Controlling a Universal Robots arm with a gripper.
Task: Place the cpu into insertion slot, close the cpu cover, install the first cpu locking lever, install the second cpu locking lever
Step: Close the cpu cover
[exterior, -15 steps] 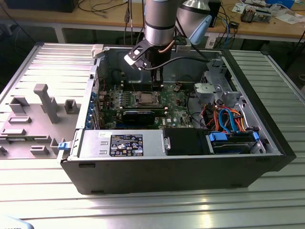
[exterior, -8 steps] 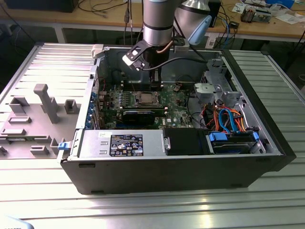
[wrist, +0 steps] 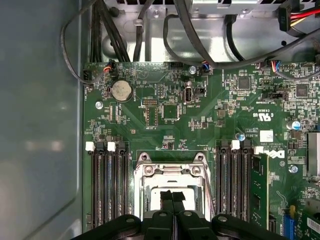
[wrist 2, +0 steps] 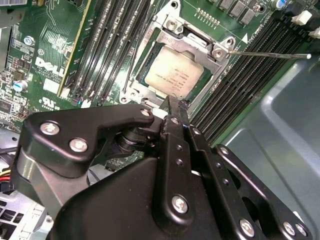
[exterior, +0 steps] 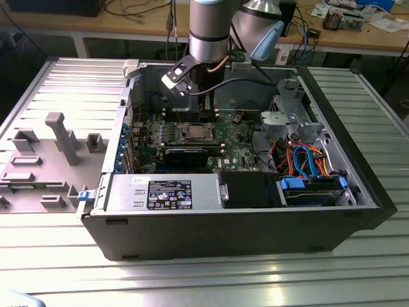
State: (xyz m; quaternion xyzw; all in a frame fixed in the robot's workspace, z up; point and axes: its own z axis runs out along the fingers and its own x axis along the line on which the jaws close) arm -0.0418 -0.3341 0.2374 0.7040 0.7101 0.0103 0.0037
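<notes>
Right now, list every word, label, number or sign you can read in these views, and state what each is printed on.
Nothing can be quoted reliably.
White logo lettering on the motherboard: a brand mark, left unquoted.
Black sticker on the grey housing: print too small to read.
White label on the motherboard: too small to read.
Faint print on the cpu: illegible.
</notes>
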